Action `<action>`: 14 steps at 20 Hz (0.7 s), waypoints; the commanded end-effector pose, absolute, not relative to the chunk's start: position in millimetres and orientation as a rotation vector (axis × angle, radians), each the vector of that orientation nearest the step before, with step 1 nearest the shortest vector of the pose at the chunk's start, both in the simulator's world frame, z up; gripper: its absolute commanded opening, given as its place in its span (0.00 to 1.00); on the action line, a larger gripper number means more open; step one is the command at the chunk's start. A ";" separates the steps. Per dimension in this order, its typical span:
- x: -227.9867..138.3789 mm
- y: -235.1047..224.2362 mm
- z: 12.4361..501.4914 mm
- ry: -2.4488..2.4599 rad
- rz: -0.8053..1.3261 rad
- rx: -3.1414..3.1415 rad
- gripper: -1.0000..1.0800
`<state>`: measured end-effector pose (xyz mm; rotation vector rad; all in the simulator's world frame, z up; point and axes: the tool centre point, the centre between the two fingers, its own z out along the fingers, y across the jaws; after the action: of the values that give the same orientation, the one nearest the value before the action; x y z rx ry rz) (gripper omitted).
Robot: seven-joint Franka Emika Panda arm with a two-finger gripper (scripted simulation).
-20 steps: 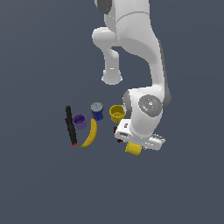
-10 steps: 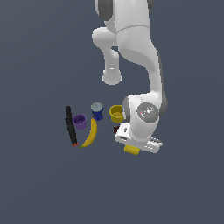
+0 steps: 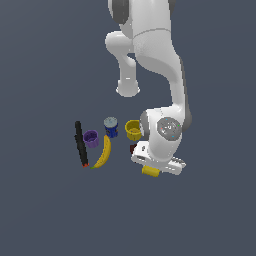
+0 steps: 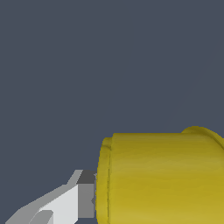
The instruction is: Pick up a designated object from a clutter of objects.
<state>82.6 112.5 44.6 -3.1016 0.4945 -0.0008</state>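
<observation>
Plain dark grey-blue floor (image 3: 45, 210) everywhere, no visible edges or corners, so I can only place stuff relative to other stuff.

The clutter sits in a loose row: black marker (image 3: 79, 144) furthest to the exterior view's left, then purple cup (image 3: 91, 138), banana (image 3: 103, 152), blue can (image 3: 110, 127), and the mustard cup (image 3: 132, 129) with the rim. A sliver of the dark red brick (image 3: 133, 149) pokes out just beside the arm's hand.

The target, the lemon cup (image 3: 150, 172), is off the row, on the near side of the brick, and the gripper (image 3: 156, 167) is down right on top of it. Only a bit of yellow shows under the white hand in the exterior view.

The key bit: in the wrist view the cup (image 4: 162, 177) looks like it's lying on its side, long axis running across the picture, and one finger (image 4: 85, 194) is pressed against its end rim. The other finger isn't in frame. So my guess is the jaws are pinching it end to end along the long axis rather than across the body. Whether it's actually clamped I can't tell, since only one contact is visible.

If that's right, the next move is a straight lift, and a slip off the rim would be my worry.
</observation>
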 end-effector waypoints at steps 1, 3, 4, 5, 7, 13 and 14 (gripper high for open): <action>82.6 112.4 44.9 0.495 -0.001 -3.102 0.00; 82.3 112.7 47.1 0.495 -0.001 -3.102 0.00; 82.0 113.0 49.0 0.495 -0.001 -3.102 0.00; 81.7 113.3 51.5 0.495 -0.001 -3.102 0.00; 80.8 114.2 58.3 0.495 -0.001 -3.102 0.00; 76.2 119.0 93.0 0.495 -0.001 -3.102 0.00; 75.2 120.1 101.1 0.495 -0.001 -3.102 0.00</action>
<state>76.0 118.3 88.7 -3.1025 0.4953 0.0030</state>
